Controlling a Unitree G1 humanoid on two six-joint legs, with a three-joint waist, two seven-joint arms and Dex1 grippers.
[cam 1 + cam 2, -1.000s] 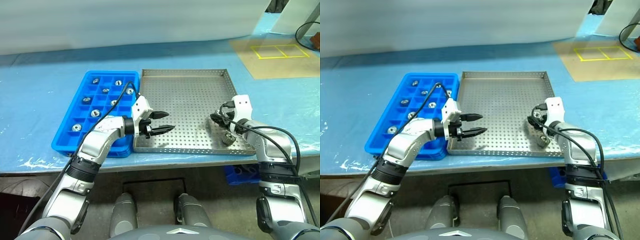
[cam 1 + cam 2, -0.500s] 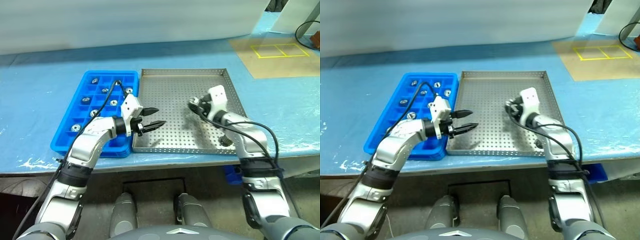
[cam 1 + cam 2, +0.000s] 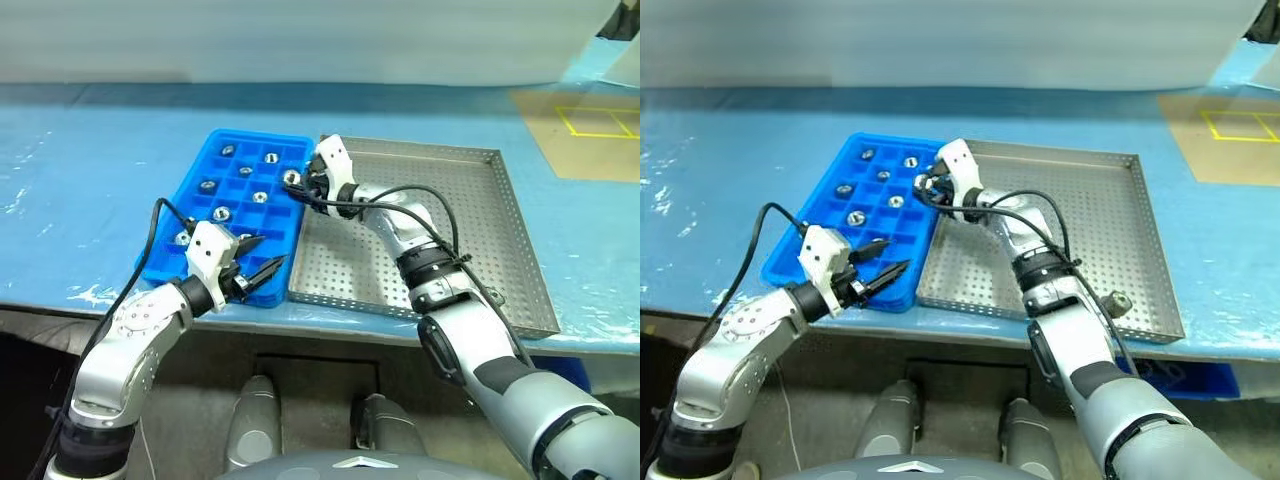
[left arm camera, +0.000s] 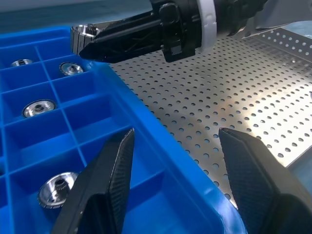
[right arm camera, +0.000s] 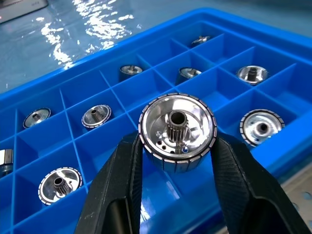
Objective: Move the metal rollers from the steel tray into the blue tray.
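My right gripper [image 3: 293, 183] is shut on a metal roller [image 5: 177, 131], a shiny ribbed cylinder with a toothed hub. It holds the roller over the right edge of the blue tray [image 3: 258, 135], above its cells. Several rollers [image 3: 220, 213] lie in separate cells of that tray. The steel tray [image 3: 470, 230] stands right of it, with one roller [image 3: 1118, 300] near its front rim. My left gripper [image 3: 255, 262] hovers open and empty at the blue tray's front right corner, pointing towards the steel tray.
Both trays sit on a blue-covered table whose front edge runs just below them. A brown board with yellow tape [image 3: 590, 130] lies at the far right. A blue bin [image 3: 1170, 372] shows under the table.
My right gripper closed on a roller at the steel tray's front right and carried it left to the blue tray. The left gripper drew back towards the front left. The view swung left.
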